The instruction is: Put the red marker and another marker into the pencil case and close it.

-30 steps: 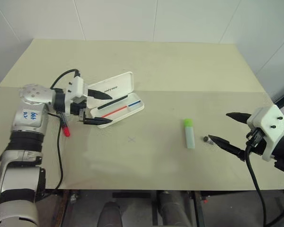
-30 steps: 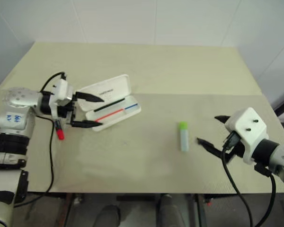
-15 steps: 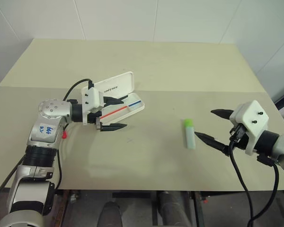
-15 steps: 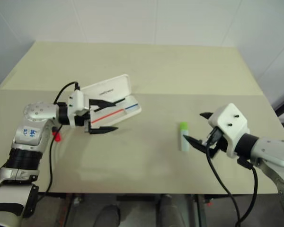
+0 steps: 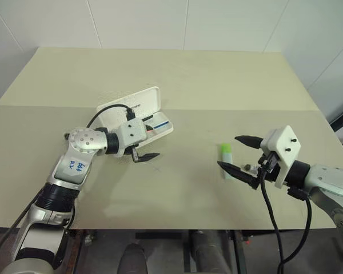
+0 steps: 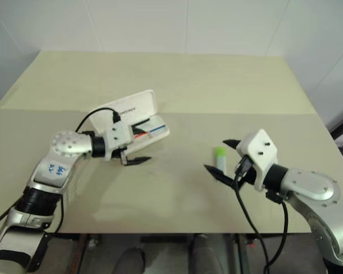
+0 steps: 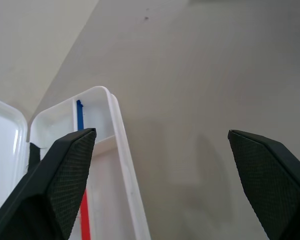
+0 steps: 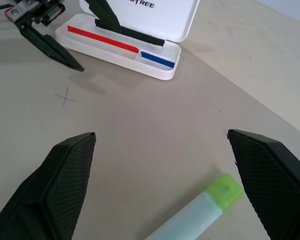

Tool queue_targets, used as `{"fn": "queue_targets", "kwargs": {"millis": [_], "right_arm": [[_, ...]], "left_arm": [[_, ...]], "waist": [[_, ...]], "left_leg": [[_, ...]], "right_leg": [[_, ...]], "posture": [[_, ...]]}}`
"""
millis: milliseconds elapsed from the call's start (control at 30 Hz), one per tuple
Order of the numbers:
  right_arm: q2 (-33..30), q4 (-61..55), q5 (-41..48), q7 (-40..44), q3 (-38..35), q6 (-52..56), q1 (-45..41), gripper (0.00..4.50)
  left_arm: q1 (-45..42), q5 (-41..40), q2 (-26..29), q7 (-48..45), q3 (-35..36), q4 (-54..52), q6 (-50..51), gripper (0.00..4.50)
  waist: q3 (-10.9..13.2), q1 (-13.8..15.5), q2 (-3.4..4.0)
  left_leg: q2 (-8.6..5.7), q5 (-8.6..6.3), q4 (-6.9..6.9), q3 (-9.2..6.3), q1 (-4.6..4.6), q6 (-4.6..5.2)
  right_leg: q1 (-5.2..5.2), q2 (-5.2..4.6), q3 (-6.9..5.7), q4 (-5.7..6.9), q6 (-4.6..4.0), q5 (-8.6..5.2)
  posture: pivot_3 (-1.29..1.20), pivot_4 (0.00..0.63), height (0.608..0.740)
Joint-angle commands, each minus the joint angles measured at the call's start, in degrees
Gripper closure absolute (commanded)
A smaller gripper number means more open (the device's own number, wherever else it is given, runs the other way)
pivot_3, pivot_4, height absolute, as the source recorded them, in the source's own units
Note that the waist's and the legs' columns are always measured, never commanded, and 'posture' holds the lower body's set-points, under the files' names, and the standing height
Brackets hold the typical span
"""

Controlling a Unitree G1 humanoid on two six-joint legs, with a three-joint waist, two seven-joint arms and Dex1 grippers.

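White plastic marks the pencil case (image 5: 142,112), which lies open on the beige counter (image 5: 183,80) left of centre in the head views, its lid raised toward the back and its long axis running from lower left to upper right. We see the red-and-blue stripe (image 8: 121,44) along its tray. Our left hand (image 5: 144,146) sits at the case's near edge, fingers spread wide and holding nothing, one finger (image 7: 60,175) over the tray, the other over bare counter. At centre right lies the green-capped marker (image 5: 227,160), its long axis running nearly front to back, cap toward the far side. Our right hand (image 5: 238,154) is beside it with fingers wide apart and empty, one finger to either end of the marker. We cannot make out the red marker.
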Motion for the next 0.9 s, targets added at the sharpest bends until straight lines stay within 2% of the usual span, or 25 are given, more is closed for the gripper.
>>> {"fn": "queue_targets", "kwargs": {"millis": [33, 900], "right_arm": [[0.13, -0.71, -0.5, -0.36, -1.02, -1.73, 0.48, 0.03], [-1.39, -0.23, -1.05, -0.2, -1.9, -1.14, 1.36, 0.03]], "left_arm": [[0.63, -0.06, -0.21, 1.42, 0.57, -4.13, 1.71, 0.0], [2.48, 3.46, 3.12, 3.3, -1.73, -6.1, 12.41, 0.0]], "waist": [[0.0, 0.0, 0.0], [0.0, -0.08, 0.0]], "left_leg": [[0.0, 0.0, 0.0, 0.0, 0.0, 0.0], [0.0, 0.0, 0.01, 0.0, 0.0, 0.0]], "right_leg": [[0.0, 0.0, 0.0, 0.0, 0.0, 0.0], [0.0, 0.0, 0.01, -0.02, 0.0, 0.0]], "posture": [[0.0, 0.15, 0.74], [0.0, 0.15, 0.74]]}}
